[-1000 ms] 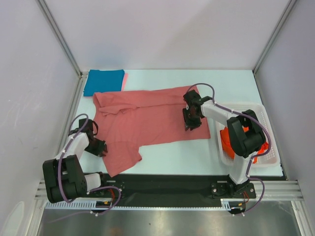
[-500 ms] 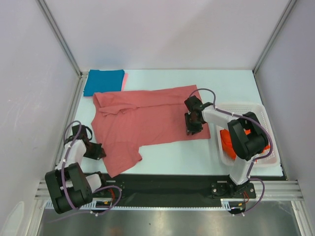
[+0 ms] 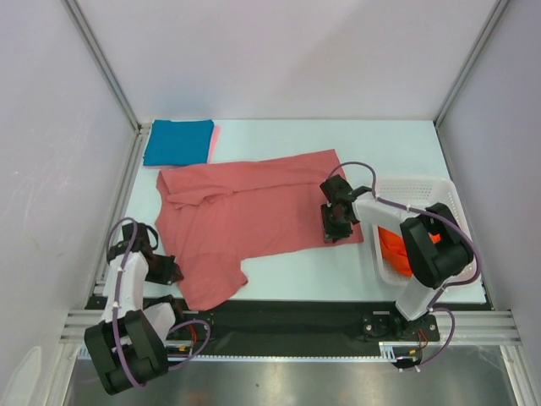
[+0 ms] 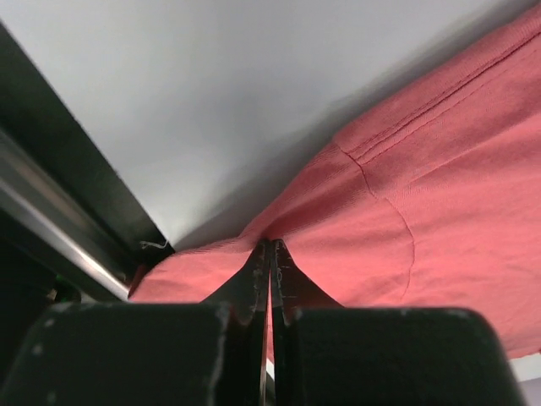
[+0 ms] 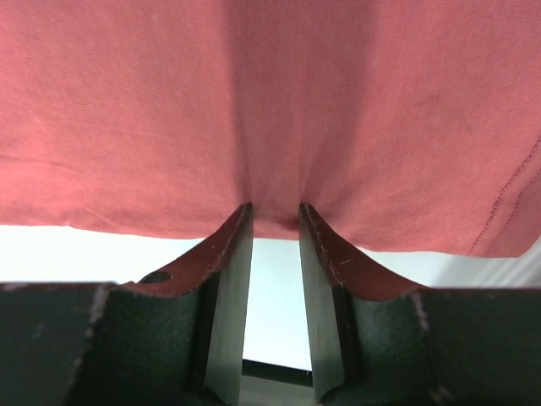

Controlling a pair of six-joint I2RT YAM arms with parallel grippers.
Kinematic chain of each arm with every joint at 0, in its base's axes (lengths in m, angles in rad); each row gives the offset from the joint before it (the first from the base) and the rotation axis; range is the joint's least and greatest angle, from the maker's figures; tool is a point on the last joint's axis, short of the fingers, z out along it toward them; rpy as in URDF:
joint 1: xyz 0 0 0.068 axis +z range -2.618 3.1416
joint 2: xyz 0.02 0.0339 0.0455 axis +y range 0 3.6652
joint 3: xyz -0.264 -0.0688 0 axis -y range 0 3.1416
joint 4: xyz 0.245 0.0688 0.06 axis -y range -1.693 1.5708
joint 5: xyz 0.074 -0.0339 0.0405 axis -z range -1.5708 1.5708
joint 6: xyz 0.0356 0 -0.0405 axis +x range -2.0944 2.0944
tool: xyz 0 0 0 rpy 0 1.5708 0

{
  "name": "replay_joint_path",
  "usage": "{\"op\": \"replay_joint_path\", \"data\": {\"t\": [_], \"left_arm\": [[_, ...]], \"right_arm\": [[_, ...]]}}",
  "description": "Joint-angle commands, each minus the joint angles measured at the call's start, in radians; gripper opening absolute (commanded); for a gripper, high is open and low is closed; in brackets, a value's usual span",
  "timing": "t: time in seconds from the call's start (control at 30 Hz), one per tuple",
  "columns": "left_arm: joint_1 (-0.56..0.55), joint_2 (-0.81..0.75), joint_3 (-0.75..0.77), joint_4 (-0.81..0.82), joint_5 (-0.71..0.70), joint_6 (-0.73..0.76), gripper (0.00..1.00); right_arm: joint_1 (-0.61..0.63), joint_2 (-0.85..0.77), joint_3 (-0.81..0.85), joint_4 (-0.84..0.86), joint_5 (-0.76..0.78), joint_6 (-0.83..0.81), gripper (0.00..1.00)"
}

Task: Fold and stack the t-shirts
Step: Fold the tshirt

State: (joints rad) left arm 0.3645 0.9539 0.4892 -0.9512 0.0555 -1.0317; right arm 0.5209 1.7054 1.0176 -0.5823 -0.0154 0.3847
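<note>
The spread t-shirt [image 3: 245, 211] lies across the table's [image 3: 380, 144] middle; the folded t-shirts [image 3: 177, 141] sit behind it in the far left corner; the basket [image 3: 414, 182] stands at the right edge, bundled t-shirts [image 3: 393, 245] in it; the left gripper [image 3: 174, 272] is at the spread t-shirt's near left, the right gripper [image 3: 331, 234] at its near right corner.

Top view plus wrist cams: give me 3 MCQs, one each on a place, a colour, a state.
1. Where does the teal-blue t-shirt lie?
A. near-right corner
B. centre
C. far-left corner of the table

2. What colour are the t-shirts in the basket?
A. orange-red
B. green
C. black

3. The left gripper is:
A. open, clear of any cloth
B. shut on the salmon-red t-shirt
C. open around the basket rim

Answers:
1 C: it lies folded at the far-left edge in the top view.
2 A: bright orange-red shows inside the white lattice.
3 B: its fingers meet with the cloth's edge pinched at their tips.
</note>
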Motion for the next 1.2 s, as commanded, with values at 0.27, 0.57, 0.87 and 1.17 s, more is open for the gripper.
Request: {"op": "replay_joint_path", "data": {"t": [0.27,0.57,0.87,1.17], "left_arm": [[0.008,-0.049,0.144,-0.138,-0.046,0.03,0.13],[-0.015,0.011,0.42,0.024,-0.163,0.25,0.57],[-0.018,0.387,0.647,0.496,0.161,0.562,0.72],[0.017,0.727,0.905,0.506,0.262,0.604,0.72]], "right_arm": [[0.019,-0.056,0.051,-0.174,0.006,0.005,0.38],[-0.036,0.15,0.582,-0.191,0.069,-0.021,0.59],[-0.188,0.537,1.183,-0.183,0.045,-0.098,0.67],[-0.295,0.714,1.346,-0.195,-0.008,-0.084,0.7]]}}
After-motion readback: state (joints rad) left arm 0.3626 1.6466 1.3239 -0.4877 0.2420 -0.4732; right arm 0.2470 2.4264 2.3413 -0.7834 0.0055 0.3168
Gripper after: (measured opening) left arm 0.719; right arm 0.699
